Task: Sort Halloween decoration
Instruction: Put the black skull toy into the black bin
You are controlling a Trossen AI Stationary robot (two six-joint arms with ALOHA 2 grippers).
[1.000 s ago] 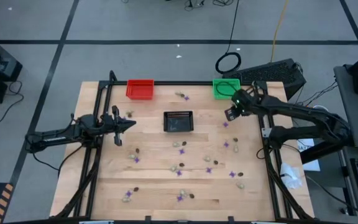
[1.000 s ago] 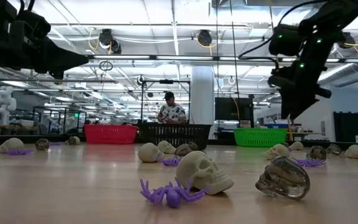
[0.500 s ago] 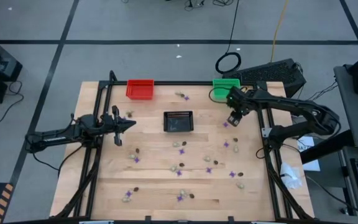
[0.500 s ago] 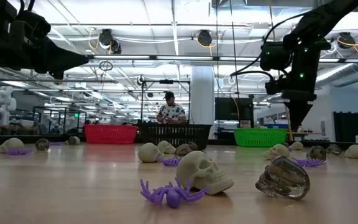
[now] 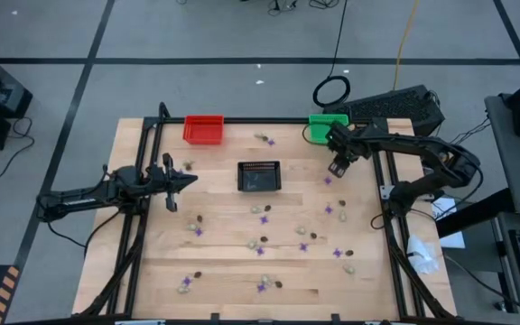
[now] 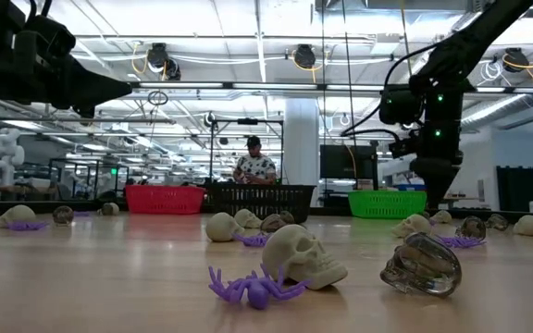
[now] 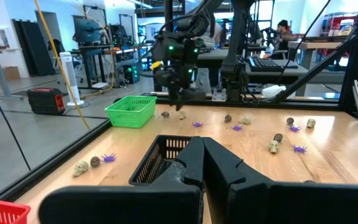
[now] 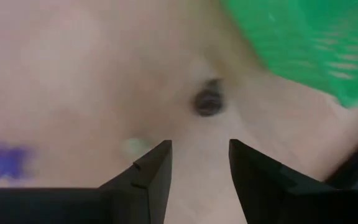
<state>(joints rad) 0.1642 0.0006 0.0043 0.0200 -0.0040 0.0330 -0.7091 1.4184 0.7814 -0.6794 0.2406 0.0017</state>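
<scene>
The Halloween decoration lies scattered on the wooden table: purple spiders, pale skulls and dark skulls. My right gripper hangs open above the table near the green basket, pointing steeply down. Its wrist view shows a dark trinket beyond the open fingertips, a pale lump and a purple spider off to one side. My left gripper waits shut and level at the table's left, touching nothing.
A red basket stands at the far edge and a black basket in the middle, just ahead of my left gripper. Trinkets dot the near half of the table. A person stands in the room behind.
My right gripper has sunk toward the table beside the green basket and rolled about its own axis, its fingers staying open. The arm has swung a little toward the table's far edge. No trinket has moved.
</scene>
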